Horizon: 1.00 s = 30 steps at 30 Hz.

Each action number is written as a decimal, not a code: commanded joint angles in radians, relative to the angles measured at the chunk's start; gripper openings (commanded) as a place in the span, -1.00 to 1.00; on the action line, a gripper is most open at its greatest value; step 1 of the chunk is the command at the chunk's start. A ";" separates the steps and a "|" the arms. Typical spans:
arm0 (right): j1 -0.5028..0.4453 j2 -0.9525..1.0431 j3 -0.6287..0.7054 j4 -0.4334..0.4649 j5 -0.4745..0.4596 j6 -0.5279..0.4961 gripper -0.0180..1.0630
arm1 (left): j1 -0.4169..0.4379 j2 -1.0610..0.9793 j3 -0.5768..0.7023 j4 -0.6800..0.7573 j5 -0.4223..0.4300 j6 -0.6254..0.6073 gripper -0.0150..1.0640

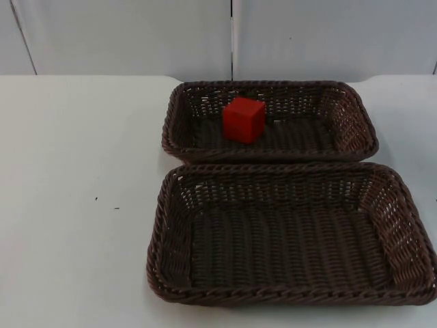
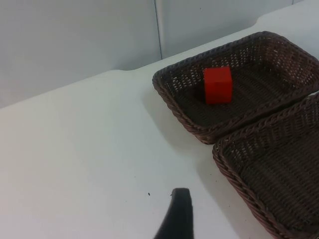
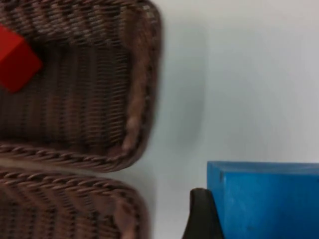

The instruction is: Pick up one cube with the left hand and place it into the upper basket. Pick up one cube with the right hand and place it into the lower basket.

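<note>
Top view: smooth red cube [image 1: 244, 119] in woven upper basket [image 1: 351, 147].

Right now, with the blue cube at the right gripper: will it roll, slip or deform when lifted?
The blue cube has flat faces and sharp edges, so it is unlikely to roll. It looks rigid, probably holding shape under a pinch. Its smooth surface could slip a little against the right gripper's fingertip beside it. Weight cannot be judged.
</note>
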<state>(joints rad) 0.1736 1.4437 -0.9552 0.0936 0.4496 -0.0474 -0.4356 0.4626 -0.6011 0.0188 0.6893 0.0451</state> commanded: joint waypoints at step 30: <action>0.478 -0.007 -0.006 -0.005 -0.002 -0.024 -0.97 | -0.004 -0.007 0.004 0.002 -0.009 -0.008 0.37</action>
<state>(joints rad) 0.6453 1.4437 -0.9552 0.0936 0.4515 -0.0621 -0.4356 0.4626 -0.6011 0.0188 0.6893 0.0451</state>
